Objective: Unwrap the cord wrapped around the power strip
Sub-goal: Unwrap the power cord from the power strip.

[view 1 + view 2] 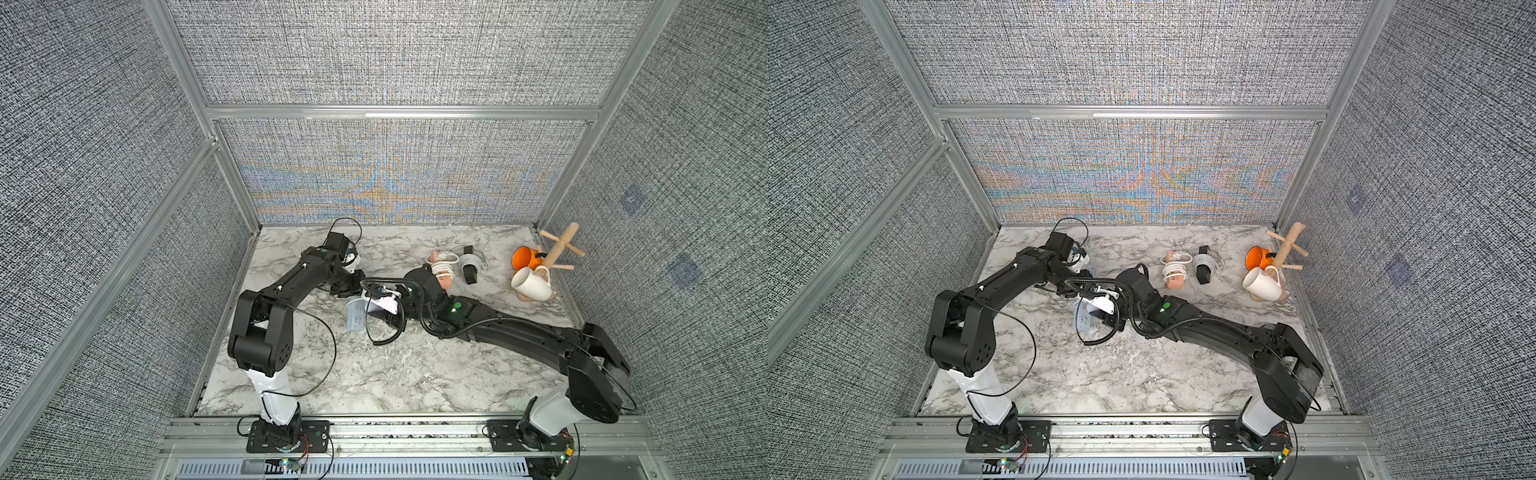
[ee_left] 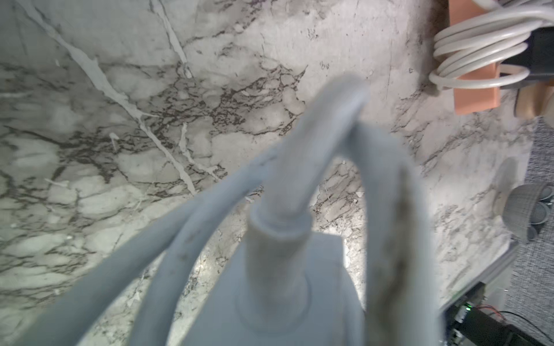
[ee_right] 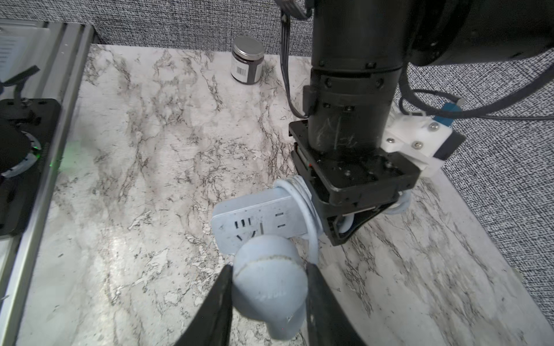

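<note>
Left of centre, the left gripper (image 3: 368, 218) clamps the power strip (image 1: 355, 318) at one end, which vanishes under its jaws. The strip lies mid-frame in both top views, half hidden. Just right, the right gripper (image 3: 269, 269) pinches the plug (image 3: 269, 296). The cord (image 2: 314, 155) is a blur in the left wrist view.

1. Place: robot lab test cell.
2. Walls: grey woven panels (image 1: 395, 62) in an aluminium frame (image 1: 403, 112), closing three sides.
3. Table (image 1: 415, 374): marble-print top, fitted inside the frame.
4. Arms: left arm (image 1: 291, 286) and right arm (image 1: 519, 332), each bolted by a black plate (image 1: 316, 432) to a metal rail (image 1: 407, 430) at the front edge.
5. Electronics: bare wires (image 1: 306, 449) and a lit circuit board (image 1: 289, 463) below the rail.
6. Props, back right: wooden mug tree (image 1: 559, 249), orange mug (image 1: 524, 257), white mug (image 1: 530, 284), pink strip (image 1: 442, 270) and black strip (image 1: 469, 266), both cord-wound; one jar (image 3: 248, 60) by the wall.
</note>
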